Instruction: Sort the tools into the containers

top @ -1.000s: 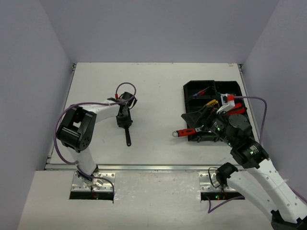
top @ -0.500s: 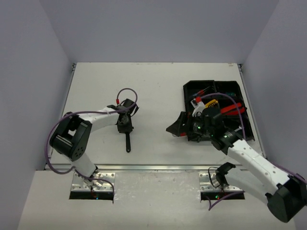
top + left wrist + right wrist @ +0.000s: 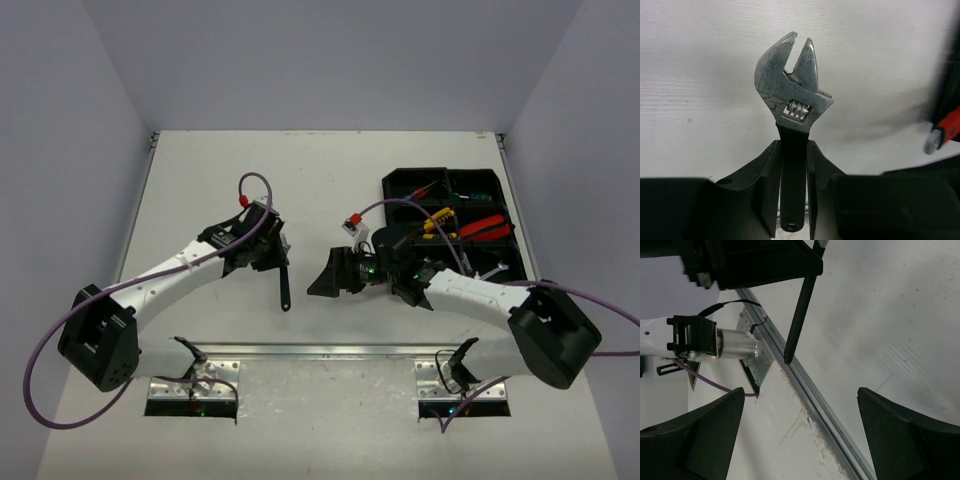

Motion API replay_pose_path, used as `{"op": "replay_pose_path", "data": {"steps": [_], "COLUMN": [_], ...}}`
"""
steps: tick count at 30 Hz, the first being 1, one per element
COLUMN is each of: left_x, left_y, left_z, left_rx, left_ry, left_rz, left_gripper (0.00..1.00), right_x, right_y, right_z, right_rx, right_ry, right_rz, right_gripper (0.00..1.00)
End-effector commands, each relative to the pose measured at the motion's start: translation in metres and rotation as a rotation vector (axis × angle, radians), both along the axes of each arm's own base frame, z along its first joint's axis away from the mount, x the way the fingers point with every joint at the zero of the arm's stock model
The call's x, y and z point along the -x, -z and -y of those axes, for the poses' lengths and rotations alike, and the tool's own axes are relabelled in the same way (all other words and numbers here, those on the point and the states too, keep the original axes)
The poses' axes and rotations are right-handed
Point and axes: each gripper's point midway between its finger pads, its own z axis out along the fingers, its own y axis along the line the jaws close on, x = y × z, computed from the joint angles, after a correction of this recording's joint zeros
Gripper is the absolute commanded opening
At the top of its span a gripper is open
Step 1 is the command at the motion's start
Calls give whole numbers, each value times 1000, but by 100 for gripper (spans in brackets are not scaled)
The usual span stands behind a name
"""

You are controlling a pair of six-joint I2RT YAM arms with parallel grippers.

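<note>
Well left of the organiser tray, the left gripper is clamped on the black handle of a silver-headed wrench. The wrench's long axis points toward the near edge of the surface. Between wrench and tray, the right gripper faces the wrench with its fingers spread. A handover looks likelier than a carry, since the right arm blocks the straight path to the tray.

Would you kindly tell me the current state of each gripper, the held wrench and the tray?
left gripper: shut on the wrench's black handle.
right gripper: open, nothing between its fingers.
adjustable wrench: held by its handle, head pointing out past the fingertips, jaws slightly open.
organiser tray: on the table, several tools already in its compartments.
</note>
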Motion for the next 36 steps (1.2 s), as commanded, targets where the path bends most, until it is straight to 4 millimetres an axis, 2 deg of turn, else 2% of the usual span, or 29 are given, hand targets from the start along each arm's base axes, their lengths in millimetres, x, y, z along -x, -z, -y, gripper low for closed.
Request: {"op": "replay_pose_path", "data": {"steps": [1, 5, 7, 11, 12, 14, 16, 17, 19, 22, 23, 24, 25, 26, 28, 30, 31, 32, 34, 36], "left_x": [-9, -2, -1, 7, 9, 11, 10, 9, 4, -6, -8, -10, -12, -13, -13, -10, -9, -5, -3, 2], "left_y": [-54, -73, -77, -79, -79, -81, -85, -87, -95, -123, -128, -128, -138, -143, -169, -189, -192, -193, -190, -179], "left_z": [34, 47, 51, 57, 57, 55, 51, 48, 39, 26, 19, 3, 1, -13, -35, -67, -74, -84, -89, -94], "left_rx": [208, 298, 317, 358, 364, 375, 365, 348, 311, 267, 245, 175, 171, 117, 52, -57, -90, -144, -177, -228], "left_ry": [10, 21, 25, 42, 42, 39, 35, 24, 2, -40, -61, -110, -118, -159, -209, -267, -271, -271, -269, -239], "left_rz": [145, 185, 197, 177, 175, 191, 209, 219, 259, 340, 356, 363, 384, 401, 471, 537, 549, 554, 546, 523], "left_gripper": [0, 0, 0, 0, 0, 0, 3, 17, 57, 94, 99, 100, 100, 100, 100, 100, 100, 100, 100, 100], "right_x": [-5, -3, -3, -7, -9, -14, -17, -19, -23, -27, -27, -28, -28, -29, -35, -44, -48, -50, -55, -60], "right_y": [-32, -30, -36, -33, -32, -33, -30, -28, -19, -18, -21, -17, -21, -16, -26, -29, -16, -13, -9, -2], "right_z": [-37, -58, -68, -87, -90, -92, -90, -87, -79, -70, -69, -65, -63, -56, -40, -10, 1, 21, 47, 89], "right_rx": [-153, -208, -222, -200, -198, -199, -198, -189, -152, -132, -133, -108, -114, -91, -109, -121, -93, -69, -35, -11], "right_ry": [-42, -58, -75, -73, -67, -43, -3, 20, 84, 144, 147, 166, 174, 206, 277, 404, 455, 534, 640, 822], "right_rz": [50, 9, 20, 16, 17, 14, -5, -14, -48, -61, -59, -74, -76, -90, -105, -144, -174, -188, -227, -289], "right_gripper": [91, 82, 80, 48, 36, 1, 0, 0, 0, 0, 0, 0, 0, 0, 0, 0, 0, 0, 0, 0]}}
